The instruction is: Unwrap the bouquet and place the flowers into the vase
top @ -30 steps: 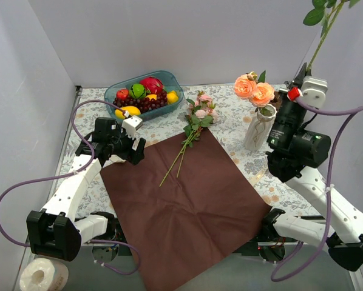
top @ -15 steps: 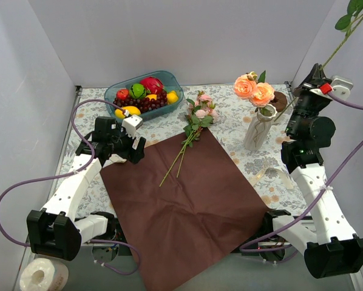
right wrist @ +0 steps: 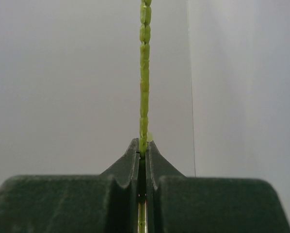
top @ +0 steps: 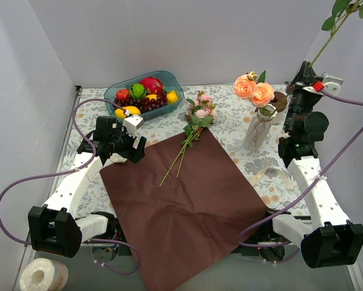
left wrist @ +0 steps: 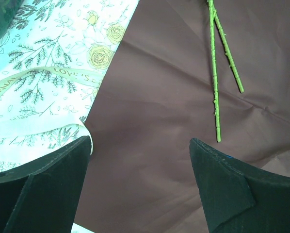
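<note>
Your right gripper (top: 305, 73) is pinched tight on a green stem (right wrist: 144, 73), the jaws all but meeting around it in the wrist view, and it's riding high off the surface (top: 230, 121). The vase (top: 258, 130) stands to that gripper's left and lower down, with two peach roses (top: 254, 90) already in it. By my read, this is the carry-and-insert.

To do it well, bring the gripper across until the stem's lower end hangs over the scalloped mouth, beside the roses and not on top of them. Then tip it nearer upright and go straight down. Those roses crowd the opening, and the vase looks light enough to topple if you nudge it sideways. I can't tell how much stem hangs below the jaws, so go slowly.

The stem's long axis runs from the gripper up and away to its right, with the leaves (top: 338, 11) at the top end and the other end pointing down through the jaws. In the wrist view it sits dead centre, in line with the fingers.

Your left gripper (left wrist: 140, 143) is spread wide, holding nothing, hovering over the left corner of the maroon paper (left wrist: 159, 97). Two bare stem ends (left wrist: 215, 97) lie ahead of it to the right, and the ribbon (left wrist: 43, 80) lies ahead to the left. The pink sprays (top: 201, 111) lie beyond it, heads pointing away from you.
</note>
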You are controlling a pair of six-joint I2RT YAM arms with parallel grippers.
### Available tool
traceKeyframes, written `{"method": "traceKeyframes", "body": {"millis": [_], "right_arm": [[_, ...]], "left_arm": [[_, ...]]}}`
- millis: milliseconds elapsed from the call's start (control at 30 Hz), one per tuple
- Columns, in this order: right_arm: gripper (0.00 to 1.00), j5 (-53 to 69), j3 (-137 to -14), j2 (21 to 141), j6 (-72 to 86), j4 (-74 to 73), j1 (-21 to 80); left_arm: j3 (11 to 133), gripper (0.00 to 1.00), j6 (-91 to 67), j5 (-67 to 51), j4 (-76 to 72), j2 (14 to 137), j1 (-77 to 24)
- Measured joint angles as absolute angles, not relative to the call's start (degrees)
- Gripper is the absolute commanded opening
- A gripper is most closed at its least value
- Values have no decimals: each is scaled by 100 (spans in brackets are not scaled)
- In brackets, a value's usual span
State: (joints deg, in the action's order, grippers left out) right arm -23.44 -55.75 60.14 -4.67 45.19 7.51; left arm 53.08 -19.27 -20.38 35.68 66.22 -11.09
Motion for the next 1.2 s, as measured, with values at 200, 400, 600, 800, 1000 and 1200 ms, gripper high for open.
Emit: {"method": "traceKeyframes", "body": {"millis": [200,400,600,800,1000,1200], "right_arm": [[1,-2298,-5446,6082,-462,4742,722],[1,-2276,-5448,6222,-460,4897,714],[1,-2274,-5511,6298,-467,4910,714],[1,-2250,-5714,6337,-486,4930,714],[1,-2224,-5918,6357,-486,4945,714],[1,-2211,-5865,6377,-482,4982,714]], "left_arm": [[5293,82,-1905,-2038,3555,6622,-1109],[5240,82,-1861,-2036,3548,6593,-1107],[5085,82,-1822,-2036,3559,6571,-1107],[4989,82,-1806,-2038,3568,6523,-1098],[4984,82,-1793,-2040,3564,6512,-1094],[4974,82,-1796,-2040,3553,6512,-1092]]}}
